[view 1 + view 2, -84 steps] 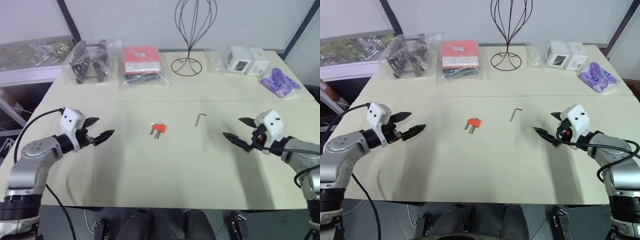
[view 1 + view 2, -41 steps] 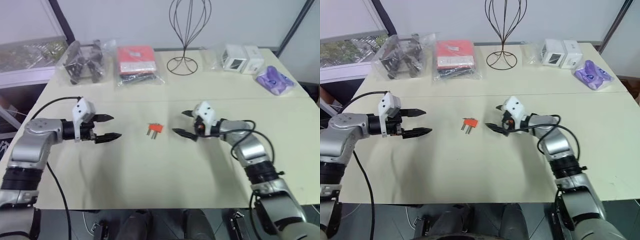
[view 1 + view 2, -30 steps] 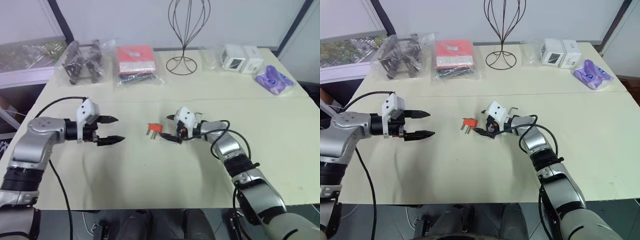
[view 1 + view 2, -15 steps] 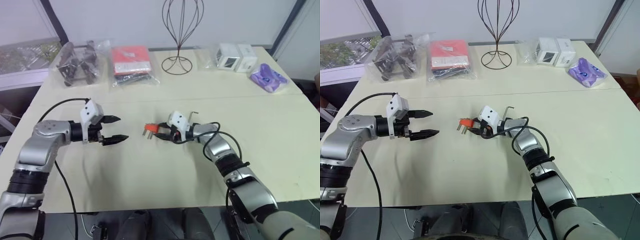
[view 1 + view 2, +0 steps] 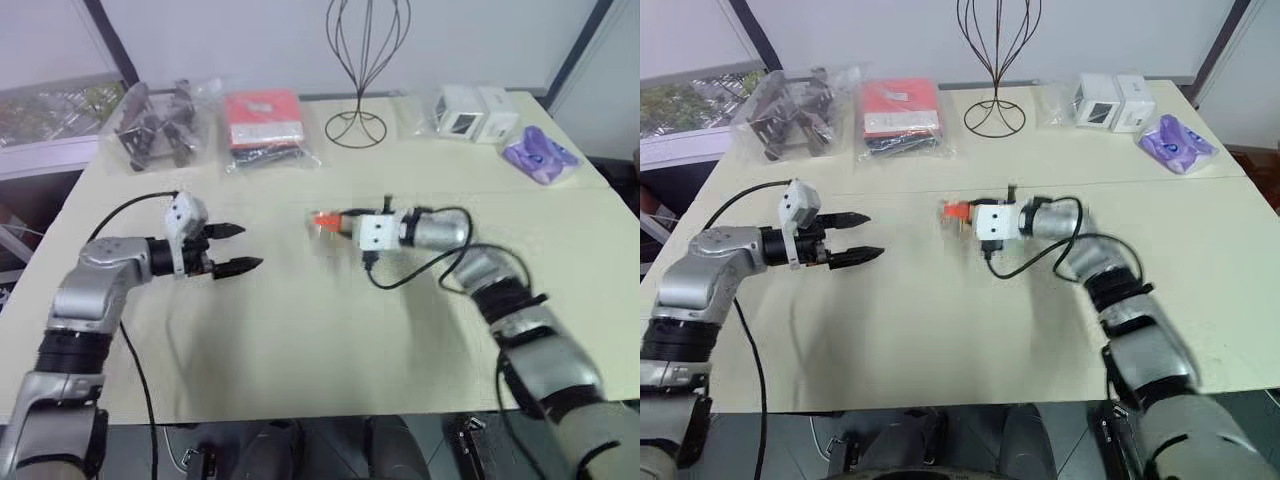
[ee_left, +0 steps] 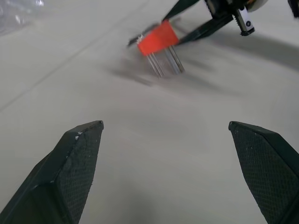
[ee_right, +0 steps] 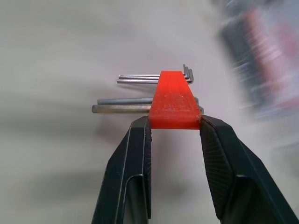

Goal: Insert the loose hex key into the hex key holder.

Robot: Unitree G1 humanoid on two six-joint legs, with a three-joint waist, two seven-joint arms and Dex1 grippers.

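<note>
Bare table (image 5: 330, 330) between the arms; bagged items (image 5: 262, 125) along far edge

table (image 5: 300, 340): cream | back edge: bagged packets (image 5: 262, 128), wire stand (image 5: 366, 60), white boxes (image 5: 470, 110), probably

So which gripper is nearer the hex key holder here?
Right. The right gripper is clamped on the hex key holder, lifted off the table; the left gripper stands open, apart to its left.

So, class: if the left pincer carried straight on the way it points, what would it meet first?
Probably the hex key holder, gripped off the table by the right pincer. The left pincer is open and aims toward it, though depth is uncertain.
</note>
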